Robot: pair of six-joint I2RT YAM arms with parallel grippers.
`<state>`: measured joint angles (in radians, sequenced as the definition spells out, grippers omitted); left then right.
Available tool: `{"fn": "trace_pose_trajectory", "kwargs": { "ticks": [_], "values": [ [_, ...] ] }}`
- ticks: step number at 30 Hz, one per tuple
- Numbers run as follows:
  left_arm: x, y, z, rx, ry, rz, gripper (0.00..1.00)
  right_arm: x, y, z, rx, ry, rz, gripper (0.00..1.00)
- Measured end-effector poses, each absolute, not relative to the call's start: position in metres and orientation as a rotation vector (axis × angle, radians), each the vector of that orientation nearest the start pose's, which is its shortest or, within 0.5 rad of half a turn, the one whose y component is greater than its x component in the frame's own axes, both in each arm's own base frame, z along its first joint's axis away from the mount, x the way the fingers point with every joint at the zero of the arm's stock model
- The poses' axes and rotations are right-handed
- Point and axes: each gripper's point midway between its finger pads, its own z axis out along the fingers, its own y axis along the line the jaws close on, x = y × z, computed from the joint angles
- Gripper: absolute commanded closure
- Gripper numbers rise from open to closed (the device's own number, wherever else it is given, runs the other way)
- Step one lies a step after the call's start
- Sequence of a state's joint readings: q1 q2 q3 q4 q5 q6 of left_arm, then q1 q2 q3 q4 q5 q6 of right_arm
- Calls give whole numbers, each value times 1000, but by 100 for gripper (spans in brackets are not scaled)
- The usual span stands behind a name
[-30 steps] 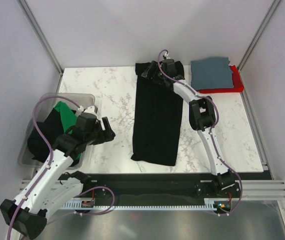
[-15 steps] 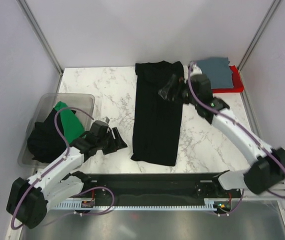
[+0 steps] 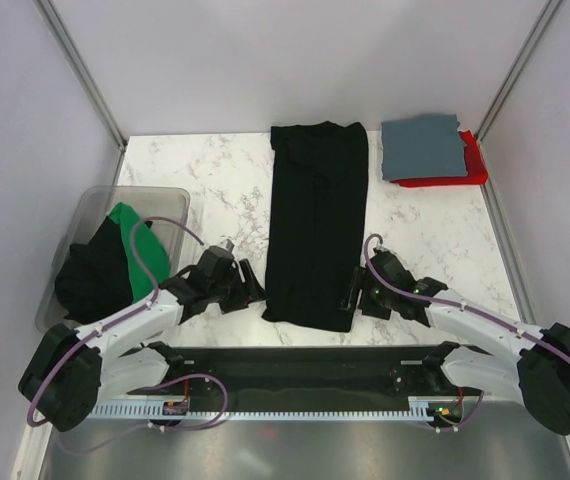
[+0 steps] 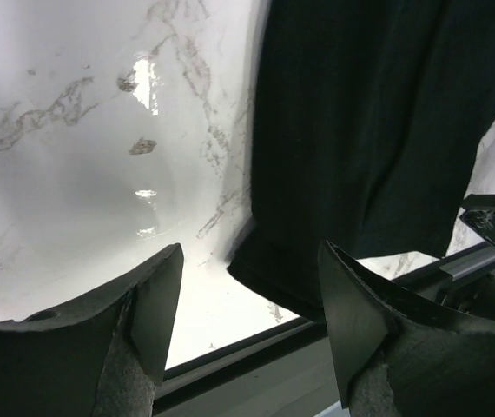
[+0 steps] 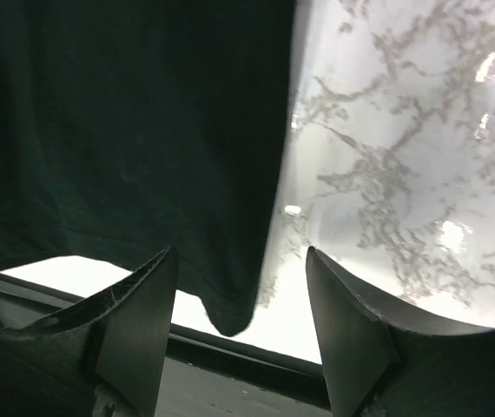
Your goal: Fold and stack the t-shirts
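A black t-shirt (image 3: 317, 220) lies folded into a long narrow strip down the middle of the marble table. My left gripper (image 3: 250, 290) is open and empty just left of its near left corner (image 4: 269, 265). My right gripper (image 3: 350, 298) is open and empty just right of its near right corner (image 5: 230, 313). A folded slate grey-blue t-shirt (image 3: 423, 147) lies on a folded red t-shirt (image 3: 470, 172) at the back right. A green t-shirt (image 3: 135, 245) and another black t-shirt (image 3: 87, 280) sit in the bin.
The clear plastic bin (image 3: 165, 198) stands at the left edge of the table. A black rail (image 3: 295, 362) runs along the table's near edge, close under both grippers. Grey walls close in the back and sides.
My right arm has drawn back from the shirt's far end to its near right corner. My left arm has moved right from the bin to the near left corner.
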<state>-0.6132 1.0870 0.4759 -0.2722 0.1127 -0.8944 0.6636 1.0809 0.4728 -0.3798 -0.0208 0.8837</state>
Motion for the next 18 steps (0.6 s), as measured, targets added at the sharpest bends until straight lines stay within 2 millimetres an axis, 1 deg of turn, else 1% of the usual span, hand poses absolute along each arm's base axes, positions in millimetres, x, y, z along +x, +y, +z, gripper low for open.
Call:
{"fn": "trace_pose_trajectory", "kwargs": {
  "ticks": [1,2,3,6,7,8,9,10,13,14,16,17,18],
  "values": [
    [188,-195,47,-321,2597,-743,30,173,182,34,289,2657,593,37],
    [187,-194,44,-328,2601,-740,30,174,184,35,291,2650,610,41],
    [185,-193,40,-335,2607,-736,30,174,186,35,289,2644,623,43],
    [179,-192,29,-350,2628,-729,30,167,192,29,277,2656,648,50],
    [179,-193,29,-354,2624,-742,31,164,192,27,274,2663,651,52],
    [180,-195,30,-351,2615,-750,31,160,193,25,271,2672,655,56],
    [181,-197,30,-348,2610,-757,30,156,193,22,269,2683,655,58],
    [181,-198,30,-345,2608,-760,31,154,193,22,270,2686,658,60],
    [183,-201,30,-339,2601,-771,31,150,192,23,273,2681,671,70],
    [183,-202,30,-337,2599,-773,31,150,192,23,277,2677,676,78],
    [184,-205,30,-330,2594,-781,31,149,192,24,279,2671,684,86],
    [185,-206,30,-327,2591,-784,31,148,191,24,282,2670,686,98],
    [185,-207,30,-323,2590,-789,31,147,191,23,279,2671,683,100]
  ]
}}
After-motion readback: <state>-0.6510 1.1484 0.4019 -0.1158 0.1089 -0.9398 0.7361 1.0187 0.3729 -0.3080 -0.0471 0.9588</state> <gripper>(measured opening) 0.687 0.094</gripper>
